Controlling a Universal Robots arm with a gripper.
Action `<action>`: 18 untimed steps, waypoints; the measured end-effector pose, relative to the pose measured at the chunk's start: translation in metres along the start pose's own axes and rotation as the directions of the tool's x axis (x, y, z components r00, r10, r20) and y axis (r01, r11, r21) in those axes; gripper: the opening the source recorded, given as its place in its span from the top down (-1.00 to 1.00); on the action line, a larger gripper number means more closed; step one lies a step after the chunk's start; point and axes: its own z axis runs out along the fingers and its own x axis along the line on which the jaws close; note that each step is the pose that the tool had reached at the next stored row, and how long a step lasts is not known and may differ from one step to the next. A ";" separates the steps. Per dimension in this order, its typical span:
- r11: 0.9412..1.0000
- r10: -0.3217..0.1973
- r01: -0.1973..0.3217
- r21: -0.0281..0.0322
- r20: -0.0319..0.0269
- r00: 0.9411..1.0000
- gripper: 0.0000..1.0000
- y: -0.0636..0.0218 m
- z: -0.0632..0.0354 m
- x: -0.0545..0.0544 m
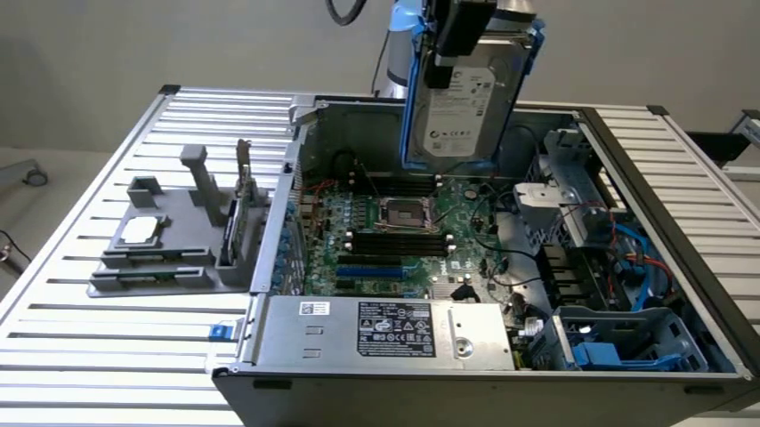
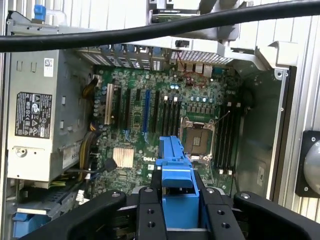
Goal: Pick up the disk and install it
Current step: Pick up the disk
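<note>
Hanging upright below tool (image 1: 461, 36), disk (image 1: 469, 107) clenched in its grasp, above open computer case (image 1: 475, 396).

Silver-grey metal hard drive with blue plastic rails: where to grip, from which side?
Probably its blue plastic rail end, from above, as the tool has it: the silver-grey metal hard drive hangs upright over the open grey computer case, narrow end up.

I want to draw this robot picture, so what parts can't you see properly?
- Exterior view: the top edge cuts off the gripper above the disk.
- Exterior view: the disk's label print is too small to read.
- Exterior view: the disk hides part of the case behind it.
- Wrist view: a black cable covers a strip of the case.
</note>
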 end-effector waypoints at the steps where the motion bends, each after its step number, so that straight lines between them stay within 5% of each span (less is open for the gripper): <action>1: 1.000 0.000 0.000 0.000 0.000 1.000 0.35 -0.0026 -0.0004 0.002; 8: 1.000 0.000 0.000 -0.001 0.000 1.000 0.35 -0.0187 -0.0025 0.015; 18: 1.000 0.008 -0.008 0.000 0.000 1.000 0.35 -0.0216 -0.0030 0.032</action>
